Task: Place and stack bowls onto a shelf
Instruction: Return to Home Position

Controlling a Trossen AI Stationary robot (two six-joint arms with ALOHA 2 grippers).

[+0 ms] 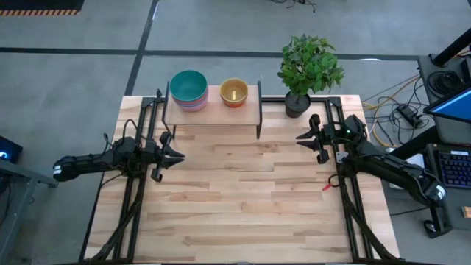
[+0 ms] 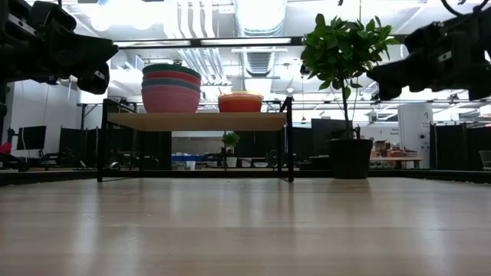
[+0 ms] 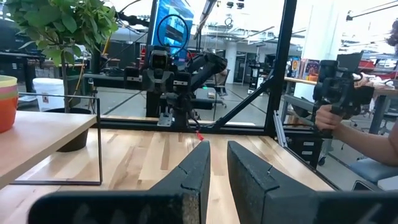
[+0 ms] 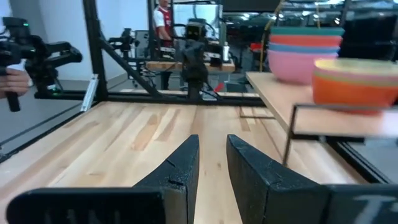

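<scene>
The left arm's fingers [image 3: 194,180] are standing a narrow slit apart and gripping nothing. The right arm's fingers [image 4: 180,168] are doing the same, empty with a thin gap between them. Both pairs are hanging well above the worktop [image 1: 243,199] and facing each other across it. The left pair is hovering in front of the shelf's left end. The right pair is hovering off its right end, near the potted plant [image 1: 309,66].

Behind them, the shelf [image 1: 213,114] is carrying everything. The large bowl stack [image 1: 188,90] is sitting on its left half, with teal on top and pink at the bottom. The small bowl stack [image 1: 234,92] is sitting just beside it, with orange as its outer bowl. No bowl is showing anywhere off the shelf, so the stacking looks finished, and the step in hand is probably parking the arms.

To do that well, each arm should be drawing straight back toward its own side, away from the shelf. The right arm needs the most care, since the plant's leaves and the shelf's black leg are both close to it. Going slowly also matters, because a person's hand [image 3: 326,115] is holding a device just beyond the worktop's edge.
</scene>
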